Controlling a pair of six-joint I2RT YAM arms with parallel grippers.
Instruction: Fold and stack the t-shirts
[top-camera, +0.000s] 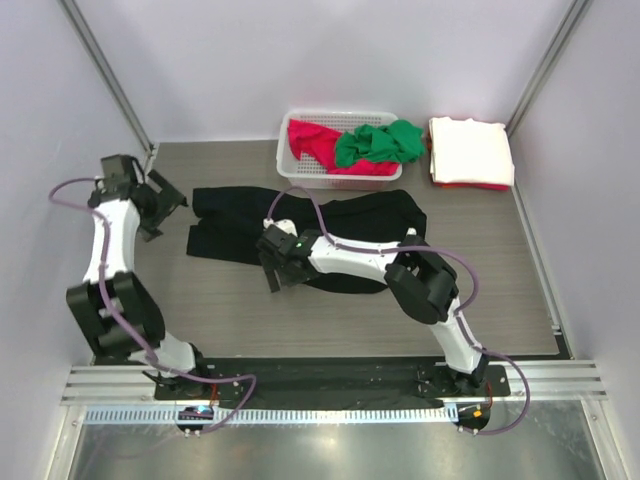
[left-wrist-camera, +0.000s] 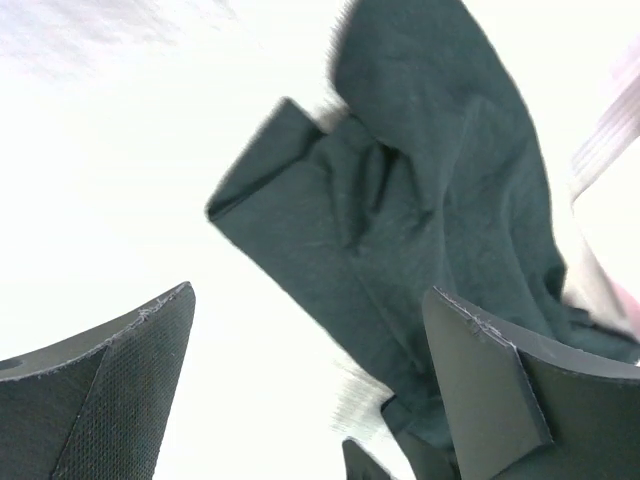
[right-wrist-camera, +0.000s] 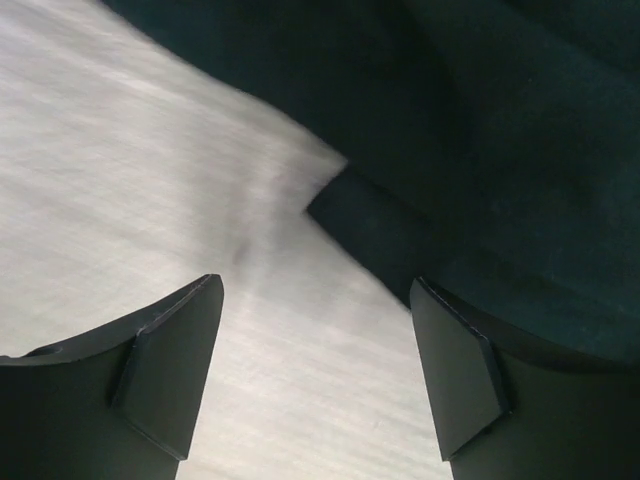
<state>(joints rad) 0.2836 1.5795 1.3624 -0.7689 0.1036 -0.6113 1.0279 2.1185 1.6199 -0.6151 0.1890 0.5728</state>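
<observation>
Black t-shirt (top-camera: 230, 225) lies spread on the grey wood-grain table (top-camera: 250, 310). It is soft matte cloth, wrinkled, with one sleeve folded into a flat flap, and it sits mid-table just in front of the basket (top-camera: 300, 172). The basket is white plastic lattice, rectangular, at the far edge; a crumpled red t-shirt (top-camera: 308, 140) and green t-shirt (top-camera: 380, 143) are heaped inside. A folded white t-shirt (top-camera: 470, 148), a square pad, sits right of the basket with a red edge showing beneath it.

Left arm is bent up at the far left. The left gripper (left-wrist-camera: 308, 300) is off the shirt's left end, jaws spread, holding nothing. Right arm reaches across over the shirt's middle, covering part of it. The right gripper (right-wrist-camera: 315, 285) is low over bare table at the shirt's near hem, fingers wide apart and empty, with cloth just beside the right finger.
</observation>
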